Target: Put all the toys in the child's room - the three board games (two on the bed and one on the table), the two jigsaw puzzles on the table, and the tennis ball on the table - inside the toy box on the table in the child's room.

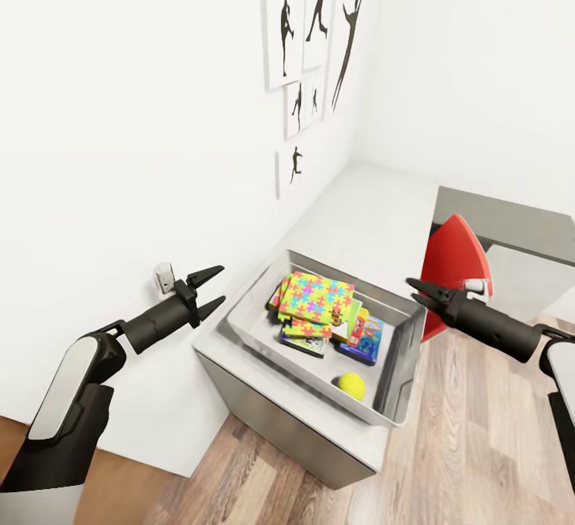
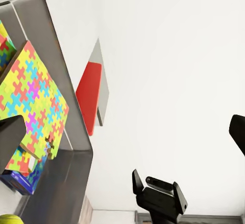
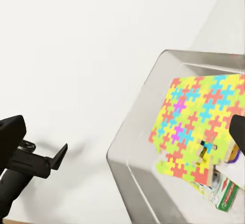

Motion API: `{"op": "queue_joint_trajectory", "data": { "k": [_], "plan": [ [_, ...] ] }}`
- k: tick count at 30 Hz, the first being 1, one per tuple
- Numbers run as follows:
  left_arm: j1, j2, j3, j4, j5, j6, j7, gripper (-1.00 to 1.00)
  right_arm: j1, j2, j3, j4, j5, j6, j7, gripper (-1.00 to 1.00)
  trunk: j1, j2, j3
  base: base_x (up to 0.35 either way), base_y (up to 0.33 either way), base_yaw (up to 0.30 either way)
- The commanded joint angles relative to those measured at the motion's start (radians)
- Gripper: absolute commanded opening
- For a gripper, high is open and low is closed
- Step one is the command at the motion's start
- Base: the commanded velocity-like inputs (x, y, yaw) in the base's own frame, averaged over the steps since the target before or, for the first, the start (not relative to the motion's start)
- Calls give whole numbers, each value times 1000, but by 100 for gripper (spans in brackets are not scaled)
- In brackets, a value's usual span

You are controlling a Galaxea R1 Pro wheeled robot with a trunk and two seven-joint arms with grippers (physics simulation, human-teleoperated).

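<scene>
Toy box (image 1: 403, 365) sits on the table (image 1: 359, 213), at the table's near end. Inside it: jigsaw puzzle (image 1: 316, 297) on top of a stack, a board game (image 1: 369, 340) poking out beside the stack, tennis ball (image 1: 350, 384) loose in the box's near corner. Left gripper (image 1: 209, 291) hangs outside the box on its wall side, jaws spread, empty. Right gripper (image 1: 418, 291) hangs just off the box's opposite rim near the red chair (image 1: 454, 261); jaws are wide open and hold nothing.

Risks, as I judge them: the box overhangs or sits very near the table's edge, so a bump from either arm could shove it off. The ball could roll if the box is jolted.

Hard to tell: how many boxes are in the stack, since the top puzzle covers them, so I can't confirm all three games and both puzzles. The bed isn't checkable. Table's far end is partly cut off by the chair.
</scene>
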Motion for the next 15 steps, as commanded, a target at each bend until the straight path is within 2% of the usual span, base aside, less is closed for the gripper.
{"op": "queue_joint_trajectory", "data": {
  "k": [1, 6, 15],
  "plan": [
    [-1, 0, 1, -1, 11, 3, 10, 100, -2, -10, -2, 0, 10, 4, 13, 100, 1, -2, -1, 0, 0, -99],
    [-1, 0, 1, -1, 11, 3, 10, 100, -4, -31, -3, 0, 11, 4, 18, 100, 1, -2, 1, 0, 0, -158],
    [-1, -1, 0, -3, 11, 5, 10, 100, -6, -43, -3, 0, 16, 4, 18, 100, 1, -2, 4, 0, 0, -237]
  ]
}}
